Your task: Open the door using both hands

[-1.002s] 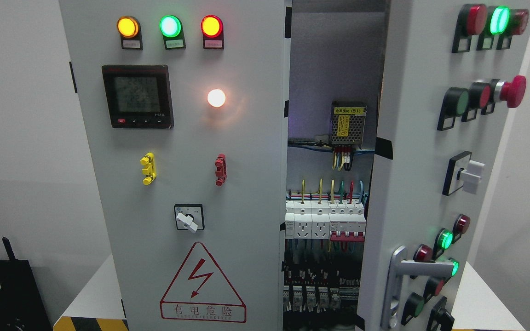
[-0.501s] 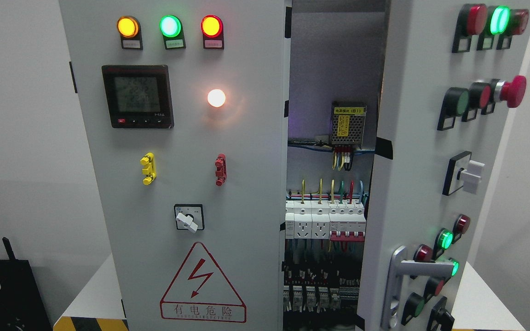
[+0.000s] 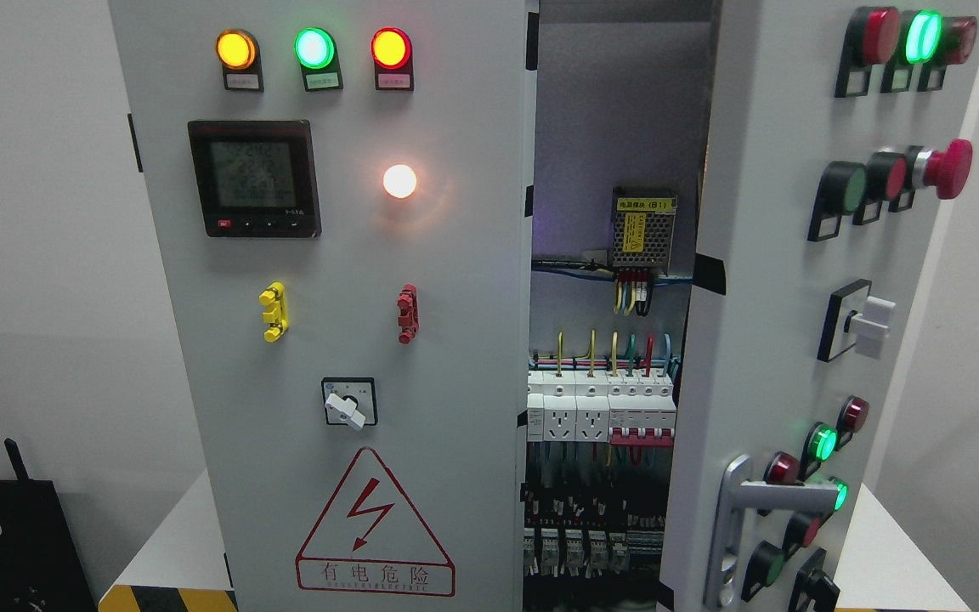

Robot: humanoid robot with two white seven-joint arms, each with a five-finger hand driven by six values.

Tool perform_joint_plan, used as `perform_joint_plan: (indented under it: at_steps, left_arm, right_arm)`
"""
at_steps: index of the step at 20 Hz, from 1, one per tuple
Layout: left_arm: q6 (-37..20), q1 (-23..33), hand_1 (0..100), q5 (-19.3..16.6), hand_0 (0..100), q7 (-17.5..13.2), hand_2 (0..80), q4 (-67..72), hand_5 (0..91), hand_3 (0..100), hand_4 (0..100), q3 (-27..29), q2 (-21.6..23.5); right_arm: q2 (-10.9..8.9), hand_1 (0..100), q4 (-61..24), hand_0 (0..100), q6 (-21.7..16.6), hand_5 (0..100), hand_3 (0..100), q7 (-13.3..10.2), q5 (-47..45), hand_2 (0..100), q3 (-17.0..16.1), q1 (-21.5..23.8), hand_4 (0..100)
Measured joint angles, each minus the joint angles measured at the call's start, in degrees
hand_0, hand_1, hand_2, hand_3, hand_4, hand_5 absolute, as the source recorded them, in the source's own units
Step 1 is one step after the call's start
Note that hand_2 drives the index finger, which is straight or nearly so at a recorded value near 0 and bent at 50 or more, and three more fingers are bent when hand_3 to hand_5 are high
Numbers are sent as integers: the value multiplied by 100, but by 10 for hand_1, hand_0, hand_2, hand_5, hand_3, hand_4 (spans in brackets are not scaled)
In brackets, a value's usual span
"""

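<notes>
we see the grey right door [image 3: 795,280] swung partly open toward us, its silver handle [image 3: 740,527] low near its free edge. the left door [image 3: 328,297] stays closed. breakers [image 3: 600,412] show in the gap between. neither hand is in view, so we cannot tell their state.

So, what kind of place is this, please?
Probably an electrical training or test room: a grey control cabinet on a white table, its right door swung open, showing circuit breakers. Indicator lamps glow on the left door.
</notes>
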Motion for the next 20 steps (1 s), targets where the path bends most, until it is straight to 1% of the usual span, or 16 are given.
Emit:
perform_joint_plan:
  at_steps: [3, 7, 10, 12, 17, 20]
  left_arm:
    - [-2, 218, 389, -1, 120, -99, 0, -466, 0, 0, 0, 0, 31]
    - [-2, 528, 389, 19, 120, -134, 0, -1223, 0, 0, 0, -2, 63]
    - [-14, 727, 389, 129, 120, -147, 0, -1856, 0, 0, 0, -21, 92]
    - [-21, 849, 389, 294, 120, -151, 0, -2269, 0, 0, 0, -57, 158]
    - [-26, 1114, 389, 883, 120, -150, 0, -3310, 0, 0, 0, -198, 429]
    - [-26, 1274, 389, 1130, 120, -115, 0, -3930, 0, 0, 0, -281, 596]
  right_arm:
    - [4, 0, -3, 57, 0, 0, 0, 1, 0, 0, -2, 0, 0]
    - [7, 0, -5, 57, -5, 0, 0, 2, 0, 0, -4, 0, 0]
    - [8, 0, -6, 56, -7, 0, 0, 2, 0, 0, -7, 0, 0]
    - [9, 0, -7, 56, -7, 0, 0, 2, 0, 0, -9, -1, 0]
    - [14, 0, -8, 56, -7, 0, 0, 2, 0, 0, -15, -1, 0]
    - [21, 0, -9, 56, -7, 0, 0, 4, -3, 0, -17, -1, 0]
